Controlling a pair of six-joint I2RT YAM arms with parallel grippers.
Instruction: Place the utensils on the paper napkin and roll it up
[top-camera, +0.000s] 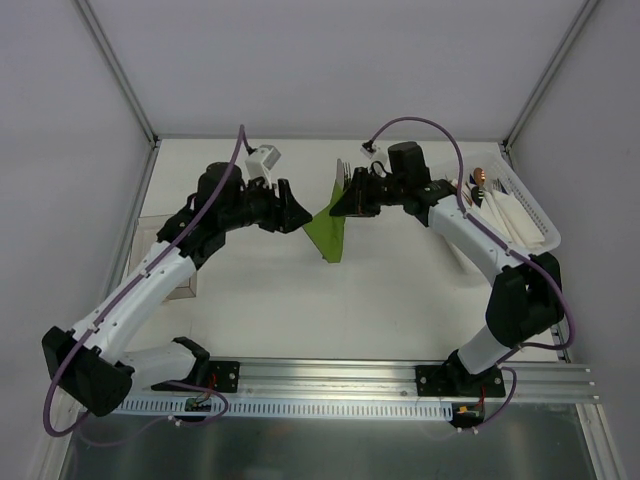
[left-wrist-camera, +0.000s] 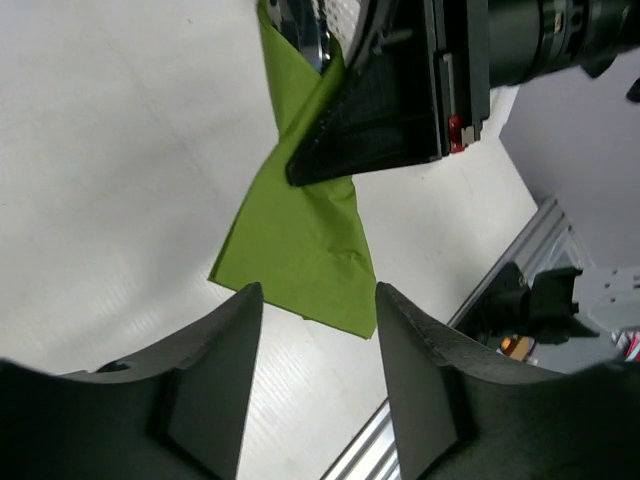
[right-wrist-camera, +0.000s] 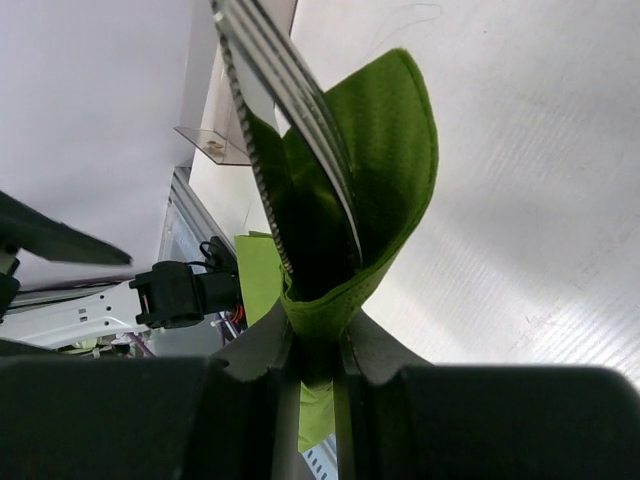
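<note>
Top view: the right gripper (top-camera: 338, 205) is clamped on the paper napkin (top-camera: 328, 235), mid-table. The utensils (top-camera: 343, 172) poke up behind the fingers, too small to count. I can't tell if the napkin's lower corner touches the table (top-camera: 400, 300). The left gripper (top-camera: 298, 218) is just beside the napkin, its jaws hidden by its own body. One white basket (top-camera: 540, 225) at far right holds white napkins (top-camera: 505, 215) and copper-tipped cutlery (top-camera: 480, 178), number unreadable.

Left wrist: the left fingers (left-wrist-camera: 215, 350) are spread with nothing between them. One green sheet lies beyond the tips, twisted where the right gripper pinches it. The utensils are cut off at the top edge.

Right wrist: the jaws are closed on the napkin's folded base. Two metal heads stand inside the fold, fork tines and a serrated blade. The handles are buried in the paper.
</note>
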